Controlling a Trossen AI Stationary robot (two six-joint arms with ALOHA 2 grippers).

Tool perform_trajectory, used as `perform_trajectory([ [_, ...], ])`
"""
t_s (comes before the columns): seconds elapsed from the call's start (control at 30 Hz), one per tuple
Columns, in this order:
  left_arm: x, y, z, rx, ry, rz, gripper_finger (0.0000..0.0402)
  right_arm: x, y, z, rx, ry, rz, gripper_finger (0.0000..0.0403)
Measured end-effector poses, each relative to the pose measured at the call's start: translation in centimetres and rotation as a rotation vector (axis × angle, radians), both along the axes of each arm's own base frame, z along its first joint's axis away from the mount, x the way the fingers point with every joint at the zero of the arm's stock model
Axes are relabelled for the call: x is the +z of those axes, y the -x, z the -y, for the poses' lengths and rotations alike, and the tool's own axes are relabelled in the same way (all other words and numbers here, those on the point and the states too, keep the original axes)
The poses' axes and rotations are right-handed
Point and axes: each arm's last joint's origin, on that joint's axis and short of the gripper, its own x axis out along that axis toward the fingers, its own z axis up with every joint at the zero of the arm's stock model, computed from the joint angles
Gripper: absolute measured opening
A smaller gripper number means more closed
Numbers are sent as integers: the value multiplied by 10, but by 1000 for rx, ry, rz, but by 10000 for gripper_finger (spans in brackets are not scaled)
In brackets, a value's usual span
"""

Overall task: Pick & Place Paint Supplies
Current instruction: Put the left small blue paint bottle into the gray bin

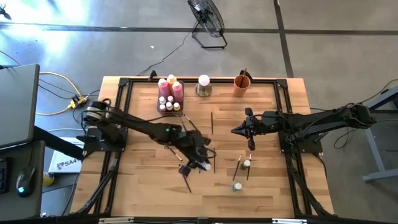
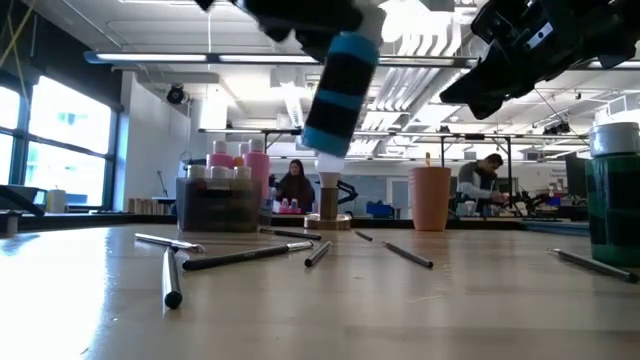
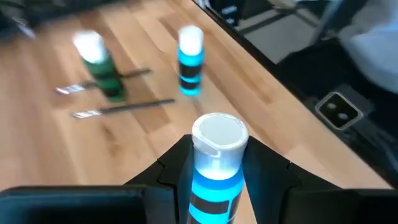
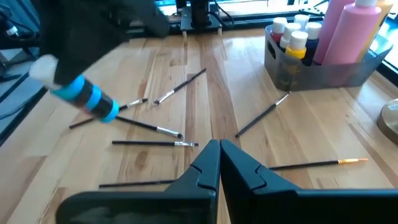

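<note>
The left hand [image 3: 214, 180] holds a blue bottle [image 3: 214, 162] off the bench [image 1: 143, 186], mid-bench near scattered brushes [image 4: 155, 127]. The right hand [image 4: 219, 163] waits pinched shut, empty. The tilted bottle could slip from the fingers if swung fast toward the tray [image 1: 170, 102].

From above we see the left gripper [image 1: 203, 164] holding a blue bottle [image 1: 206, 165] over the bench [image 1: 143, 186]; the right gripper [image 1: 238, 130] hangs apart, near two small bottles [image 1: 246, 164] and brushes [image 1: 239, 163]
</note>
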Motion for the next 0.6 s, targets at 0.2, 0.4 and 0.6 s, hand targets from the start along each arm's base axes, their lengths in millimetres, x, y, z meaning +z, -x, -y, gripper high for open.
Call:
perform_trajectory([
  [0.2, -5, 42, 14, 58, -84, 16, 114, 1, 0, 0, 0, 0, 9, 4],
  [0.4, -5, 83, -11, 294, -126, 209, 113, 2, -1, 0, -1, -1, 22, 4],
  [0.6, 1, 135, -46, 524, -173, 387, 113, 3, -1, 0, -8, 3, 38, 4],
])
